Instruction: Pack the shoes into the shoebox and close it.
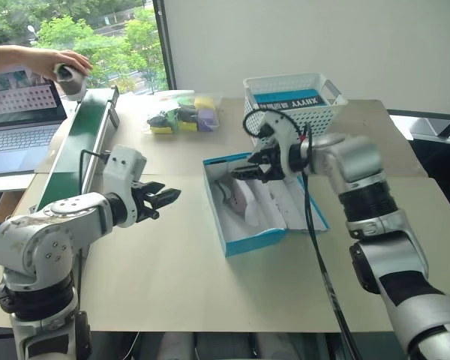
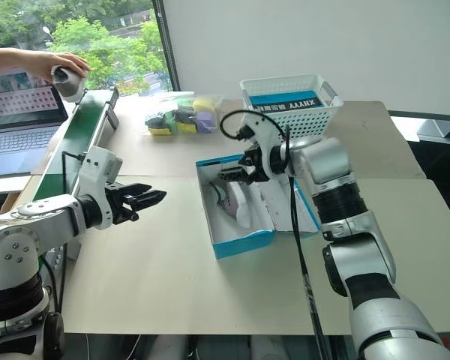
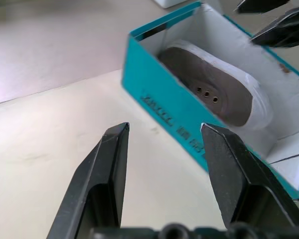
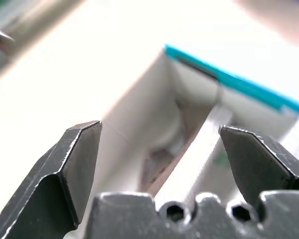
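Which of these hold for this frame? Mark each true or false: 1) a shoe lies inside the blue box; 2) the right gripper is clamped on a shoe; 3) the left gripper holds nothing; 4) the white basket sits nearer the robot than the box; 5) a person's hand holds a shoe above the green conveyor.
1) A shoe lies inside the shoebox. True.
2) The right gripper is clamped on a shoe. False: its fingers stand open above the box, empty.
3) The left gripper holds nothing. True: its fingers are apart over the bare table.
4) The white basket sits nearer the robot than the box. False: it stands beyond the box.
5) A person's hand holds the second shoe above the green conveyor. True.
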`<state>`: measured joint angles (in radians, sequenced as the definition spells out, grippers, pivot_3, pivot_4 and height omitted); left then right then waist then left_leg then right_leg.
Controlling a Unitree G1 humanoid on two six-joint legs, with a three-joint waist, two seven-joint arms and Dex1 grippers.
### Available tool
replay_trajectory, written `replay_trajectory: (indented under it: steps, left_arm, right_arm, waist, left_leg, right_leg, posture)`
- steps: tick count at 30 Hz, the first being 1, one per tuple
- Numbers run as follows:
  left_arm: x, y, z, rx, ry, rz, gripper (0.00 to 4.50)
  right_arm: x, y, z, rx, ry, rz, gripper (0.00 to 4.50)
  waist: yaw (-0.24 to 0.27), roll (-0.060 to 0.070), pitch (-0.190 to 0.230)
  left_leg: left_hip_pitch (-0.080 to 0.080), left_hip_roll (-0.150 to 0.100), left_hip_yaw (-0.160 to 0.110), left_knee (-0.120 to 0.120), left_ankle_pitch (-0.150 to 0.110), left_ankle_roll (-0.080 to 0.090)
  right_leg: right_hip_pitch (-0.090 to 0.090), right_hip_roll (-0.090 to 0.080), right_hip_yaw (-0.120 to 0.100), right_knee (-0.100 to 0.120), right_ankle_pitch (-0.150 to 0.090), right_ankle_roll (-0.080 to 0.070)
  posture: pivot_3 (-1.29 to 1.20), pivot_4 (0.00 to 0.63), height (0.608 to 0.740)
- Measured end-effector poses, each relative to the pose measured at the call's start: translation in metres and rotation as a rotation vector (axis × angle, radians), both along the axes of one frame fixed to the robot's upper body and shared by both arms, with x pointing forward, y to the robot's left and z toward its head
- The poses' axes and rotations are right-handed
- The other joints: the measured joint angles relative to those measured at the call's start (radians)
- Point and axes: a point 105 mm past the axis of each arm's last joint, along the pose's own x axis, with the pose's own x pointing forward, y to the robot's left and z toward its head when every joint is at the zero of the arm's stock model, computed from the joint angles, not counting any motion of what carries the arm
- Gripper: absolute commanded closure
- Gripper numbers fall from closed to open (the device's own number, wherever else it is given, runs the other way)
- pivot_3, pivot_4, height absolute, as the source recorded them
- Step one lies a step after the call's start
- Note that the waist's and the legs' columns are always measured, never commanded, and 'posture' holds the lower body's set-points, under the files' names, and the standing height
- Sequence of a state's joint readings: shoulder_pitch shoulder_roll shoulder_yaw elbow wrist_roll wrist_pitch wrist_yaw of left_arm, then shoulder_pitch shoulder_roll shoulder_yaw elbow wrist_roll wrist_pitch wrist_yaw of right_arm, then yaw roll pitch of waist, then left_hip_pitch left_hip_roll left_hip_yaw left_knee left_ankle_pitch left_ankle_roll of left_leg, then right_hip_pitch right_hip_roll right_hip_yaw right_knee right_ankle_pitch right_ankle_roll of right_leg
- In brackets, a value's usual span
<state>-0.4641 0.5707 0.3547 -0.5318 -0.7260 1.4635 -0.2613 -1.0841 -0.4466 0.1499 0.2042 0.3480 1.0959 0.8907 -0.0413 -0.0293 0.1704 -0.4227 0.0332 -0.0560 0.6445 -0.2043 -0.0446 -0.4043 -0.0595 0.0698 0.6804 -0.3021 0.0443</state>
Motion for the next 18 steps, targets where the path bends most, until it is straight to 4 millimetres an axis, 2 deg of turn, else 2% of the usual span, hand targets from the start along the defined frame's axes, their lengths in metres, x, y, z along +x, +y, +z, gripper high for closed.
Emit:
replay_trajectory:
  steps: [4,5,8,10,12,14,16,18]
  left_arm:
    - [0.011,0.024,0.003,0.045,-0.036,0.143,2.08]
    - [0.017,0.037,0.006,0.083,-0.080,0.217,2.08]
    - [0.026,0.085,0.020,0.168,-0.189,0.459,1.36]
    - [0.026,0.103,0.027,0.137,-0.247,0.549,0.70]
    - [0.024,0.112,0.027,0.139,-0.260,0.590,0.04]
    - [0.020,0.127,0.025,0.164,-0.280,0.666,0.04]
    - [0.013,0.147,0.019,0.176,-0.281,0.765,0.04]
    - [0.009,0.158,0.017,0.168,-0.289,0.812,0.04]
  right_arm:
    - [-0.020,0.009,0.022,0.037,-0.110,0.125,0.06]
    - [-0.030,0.013,0.025,0.056,-0.145,0.186,0.06]
    - [-0.047,0.021,0.025,0.098,-0.169,0.286,0.00]
    - [-0.047,0.025,0.025,0.116,-0.184,0.285,0.00]
    - [-0.047,0.028,0.025,0.126,-0.196,0.284,0.00]
    - [-0.046,0.031,0.021,0.146,-0.209,0.284,0.00]
    - [-0.047,0.034,0.006,0.148,-0.196,0.287,0.00]
    - [-0.046,0.036,-0.004,0.144,-0.188,0.283,0.00]
  waist:
    - [0.001,0.000,0.000]
    - [0.001,0.000,0.000]
    - [-0.007,0.000,0.000]
    - [-0.006,0.000,0.000]
    - [-0.003,0.000,0.000]
    - [-0.002,-0.001,0.000]
    - [-0.002,-0.001,0.000]
    - [-0.002,-0.001,0.000]
  left_leg:
    - [0.000,0.000,0.000,0.000,0.000,0.000]
    - [0.000,0.000,0.000,0.000,0.000,0.000]
    - [0.001,0.000,0.001,-0.001,0.000,0.000]
    - [0.000,0.000,0.001,-0.001,0.000,0.000]
    - [0.000,0.000,0.001,-0.001,0.000,0.000]
    - [0.001,0.000,0.001,-0.001,0.000,0.000]
    - [0.000,0.000,0.001,-0.001,0.000,0.000]
    - [-0.001,0.000,0.001,0.000,0.000,0.000]
  right_leg:
    - [0.000,0.000,0.000,0.000,0.000,0.000]
    - [0.000,0.000,0.000,0.000,0.000,0.000]
    - [0.000,0.000,0.001,0.000,0.000,0.000]
    - [-0.001,0.000,0.001,0.000,0.000,-0.001]
    - [-0.001,0.000,0.000,0.000,0.000,-0.001]
    - [0.000,0.000,0.000,0.000,0.000,-0.001]
    - [-0.001,-0.001,0.000,0.000,0.000,-0.001]
    - [-0.001,-0.001,0.000,0.000,0.000,-0.001]
  posture:
    - [0.00,0.150,0.740]
    - [0.00,0.150,0.740]
    - [0.00,0.150,0.740]
    - [0.00,0.150,0.740]
    - [0.00,0.150,0.740]
    - [0.00,0.150,0.740]
    - [0.00,0.150,0.740]
    - [0.00,0.150,0.740]
